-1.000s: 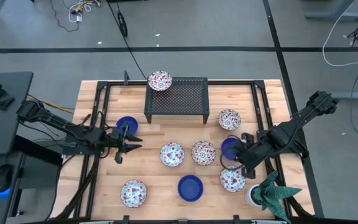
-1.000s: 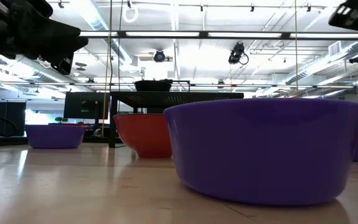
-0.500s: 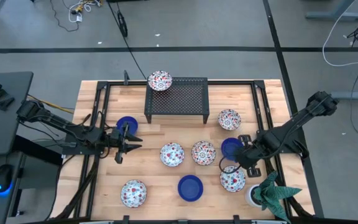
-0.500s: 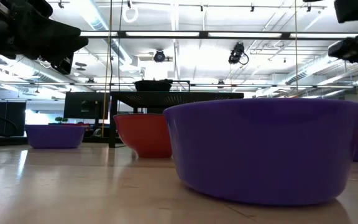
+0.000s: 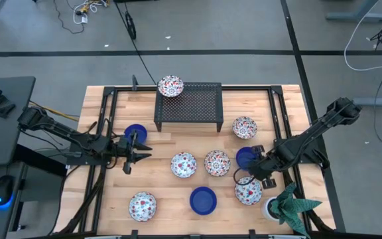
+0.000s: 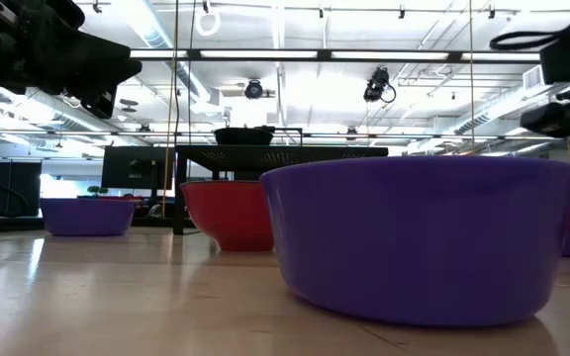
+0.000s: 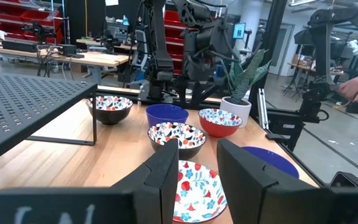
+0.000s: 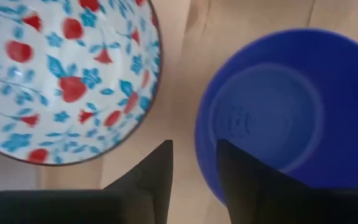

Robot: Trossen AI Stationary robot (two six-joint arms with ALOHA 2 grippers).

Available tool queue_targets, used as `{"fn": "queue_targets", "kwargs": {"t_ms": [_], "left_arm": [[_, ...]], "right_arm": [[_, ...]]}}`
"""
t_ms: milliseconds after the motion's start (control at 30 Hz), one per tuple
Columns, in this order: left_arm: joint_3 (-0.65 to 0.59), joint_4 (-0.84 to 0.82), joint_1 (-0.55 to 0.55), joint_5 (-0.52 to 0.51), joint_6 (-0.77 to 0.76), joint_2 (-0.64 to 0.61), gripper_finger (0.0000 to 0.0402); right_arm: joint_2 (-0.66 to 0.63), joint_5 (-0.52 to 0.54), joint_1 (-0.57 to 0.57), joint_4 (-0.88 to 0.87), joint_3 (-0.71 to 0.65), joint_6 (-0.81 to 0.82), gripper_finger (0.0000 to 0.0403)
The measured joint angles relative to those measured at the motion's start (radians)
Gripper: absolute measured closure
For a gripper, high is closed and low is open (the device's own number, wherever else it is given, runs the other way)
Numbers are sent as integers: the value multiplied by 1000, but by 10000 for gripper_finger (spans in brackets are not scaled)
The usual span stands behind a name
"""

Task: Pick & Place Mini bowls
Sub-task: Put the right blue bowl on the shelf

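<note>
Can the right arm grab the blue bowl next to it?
Probably yes. The right pincer hangs just above the blue bowl, fingers parted, nothing between them. The flowery bowl sits close beside it, though.

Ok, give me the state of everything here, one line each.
Left gripper: open, empty.
Right gripper: open, empty, above the gap between blue bowl and floral bowl.
Rack bowl: upright atop the rack.
Other bowls: upright on table, unstacked.
Plant pot: upright.
</note>
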Motion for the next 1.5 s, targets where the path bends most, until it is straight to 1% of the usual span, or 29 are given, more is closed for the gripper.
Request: {"fn": "queue_targets", "kwargs": {"t_ms": [167,400,600,1500], "left_arm": [[0,0,0,0,-6,0,287],[0,0,0,0,-7,0,287],[0,0,0,0,-6,0,287],[0,0,0,0,-6,0,287]], "right_arm": [[0,14,0,29,-29,-9,298],[0,15,0,52,-33,-28,300],[0,67,0,59,-33,-33,300],[0,67,0,105,-58,-35,300]]}}
